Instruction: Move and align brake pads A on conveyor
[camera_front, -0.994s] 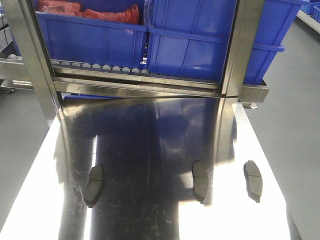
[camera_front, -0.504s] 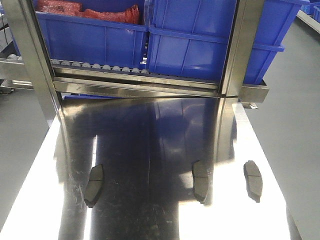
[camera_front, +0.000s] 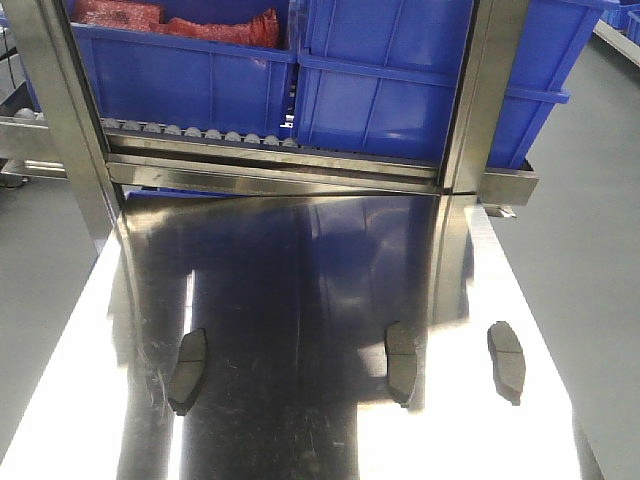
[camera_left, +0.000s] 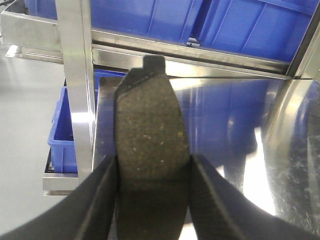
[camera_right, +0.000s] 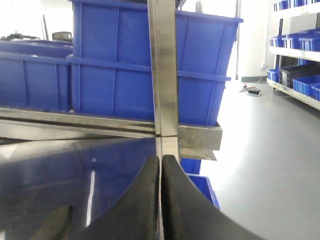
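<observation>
Three dark grey brake pads lie on the shiny steel tabletop (camera_front: 300, 260) in the front view: one at the left (camera_front: 188, 370), one right of the middle (camera_front: 401, 361) and one near the right edge (camera_front: 506, 360). Neither arm shows in that view. In the left wrist view my left gripper (camera_left: 153, 159) is shut on another brake pad (camera_left: 150, 120), which sticks out forward between the black fingers (camera_left: 100, 200), held above the table. My right gripper (camera_right: 161, 159) is shut with nothing in it, and a pad (camera_right: 52, 225) lies low to its left. The conveyor is in view beyond the table's far end.
A roller rack (camera_front: 200, 135) with blue bins (camera_front: 390, 90) closes off the table's far end, framed by steel posts (camera_front: 60, 120). Grey floor drops away on both sides of the table. A small blue bin (camera_left: 62, 135) sits low beside the left post.
</observation>
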